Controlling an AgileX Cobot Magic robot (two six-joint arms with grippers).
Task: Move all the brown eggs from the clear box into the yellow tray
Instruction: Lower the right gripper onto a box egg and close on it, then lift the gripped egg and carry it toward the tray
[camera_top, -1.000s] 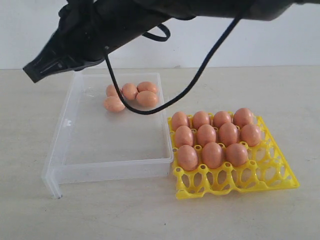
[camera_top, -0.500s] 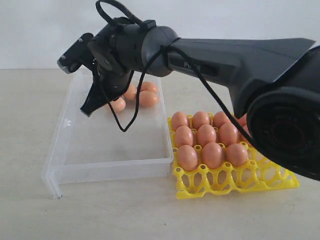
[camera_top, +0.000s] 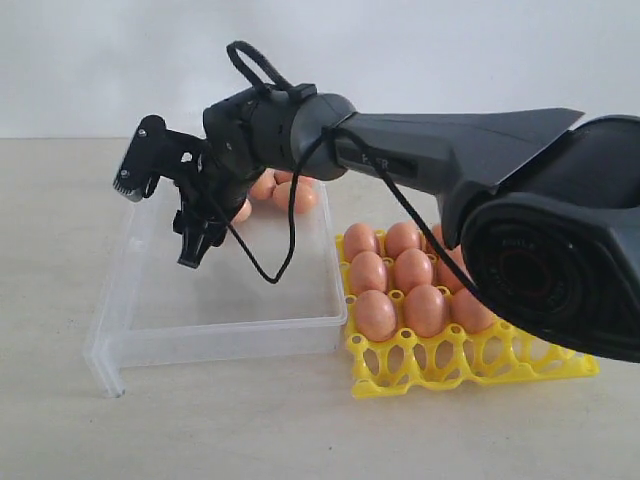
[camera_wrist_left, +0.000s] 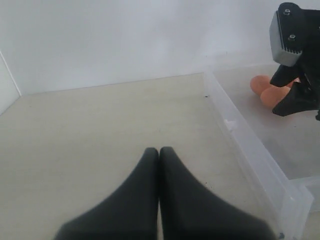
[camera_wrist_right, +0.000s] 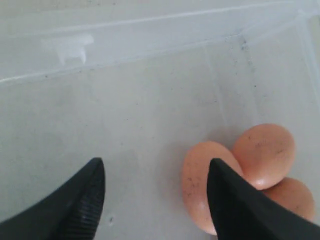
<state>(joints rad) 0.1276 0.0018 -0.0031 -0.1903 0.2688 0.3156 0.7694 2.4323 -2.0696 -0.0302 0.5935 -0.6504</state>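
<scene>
The right gripper (camera_top: 158, 222) hangs over the clear box (camera_top: 215, 335), jaws spread wide and empty. A few brown eggs (camera_top: 305, 197) lie in its one o'clock corner. The yellow tray (camera_top: 450, 365) at three o'clock holds more.

I see a plain white wall (camera_top: 450, 50) behind a pale beige tabletop (camera_top: 250, 430), matte with faint dark specks. The light is soft and even, with weak shadows. In my left wrist view, a second white panel (camera_wrist_left: 4, 85) meets that wall at a corner.
</scene>
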